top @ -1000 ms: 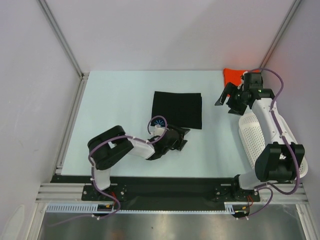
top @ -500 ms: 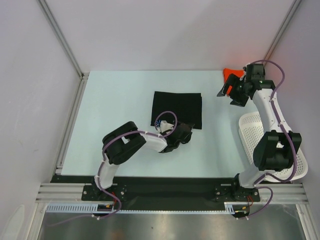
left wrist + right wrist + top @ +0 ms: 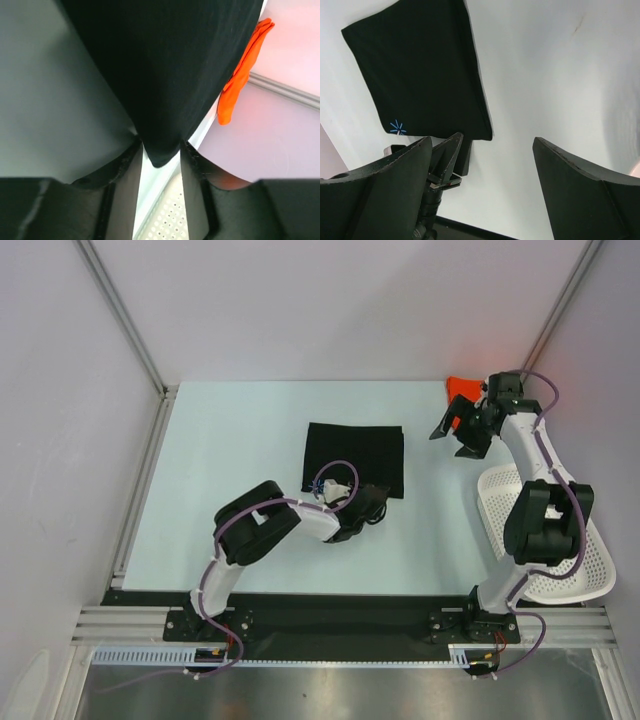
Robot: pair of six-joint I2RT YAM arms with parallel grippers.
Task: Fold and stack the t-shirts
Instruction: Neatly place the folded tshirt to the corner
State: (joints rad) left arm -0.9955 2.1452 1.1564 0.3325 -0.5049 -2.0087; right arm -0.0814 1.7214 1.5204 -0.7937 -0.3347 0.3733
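Note:
The black t-shirt [image 3: 355,458] lies folded flat in the middle of the table. Its pale blue starburst print shows in the right wrist view [image 3: 396,127]. My left gripper [image 3: 373,502] is at the shirt's near right corner. In the left wrist view the jaws stand close together, and that corner [image 3: 161,145] fills the gap between them. The orange-red t-shirt [image 3: 461,390] lies bunched at the far right, and it also shows in the left wrist view [image 3: 240,75]. My right gripper [image 3: 455,427] is wide open and empty just left of it, above bare table [image 3: 482,142].
A white mesh basket [image 3: 560,540] stands at the right edge, partly under my right arm, and its mesh shows in the left wrist view [image 3: 167,220]. Walls and metal rails close in the table on the left, back and right.
My left gripper has shifted slightly toward the far side at the black shirt's near right corner. My right gripper has moved away from the basket toward the orange-red shirt.

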